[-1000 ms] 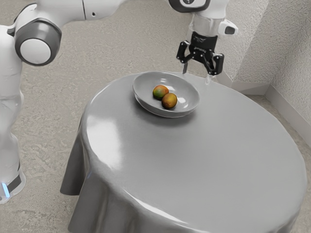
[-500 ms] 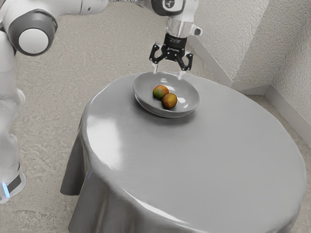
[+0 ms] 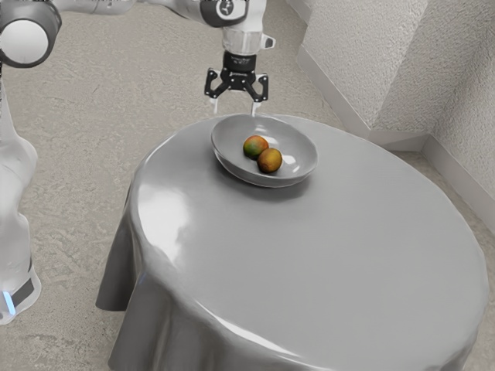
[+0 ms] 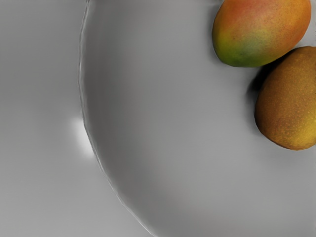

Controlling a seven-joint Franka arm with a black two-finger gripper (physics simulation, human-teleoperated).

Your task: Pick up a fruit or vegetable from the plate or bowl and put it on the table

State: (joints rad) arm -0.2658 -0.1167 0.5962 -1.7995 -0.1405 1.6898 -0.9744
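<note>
My gripper [image 3: 235, 110] is open in the exterior view, its fingers apart with nothing between them, above the bowl's far edge. The grey bowl [image 3: 230, 137] rests on the round table [image 3: 325, 232]. Inside it lie two fruits side by side: a red-green mango [image 3: 256, 147] and a golden-brown fruit [image 3: 269, 161]. In the wrist view the red-green mango [image 4: 261, 29] and the brown fruit [image 4: 291, 101] lie off to one side of the bowl's bare inner surface [image 4: 173, 123].
A shiny grey cloth covers the table and hangs over its edge [image 3: 147, 309]. Textured walls [image 3: 371, 69] stand behind the table toward the exterior view's right.
My gripper has travelled toward the exterior view's left, passing from beyond the bowl's right side to over its far left edge. The bowl and both fruits have stayed put.
</note>
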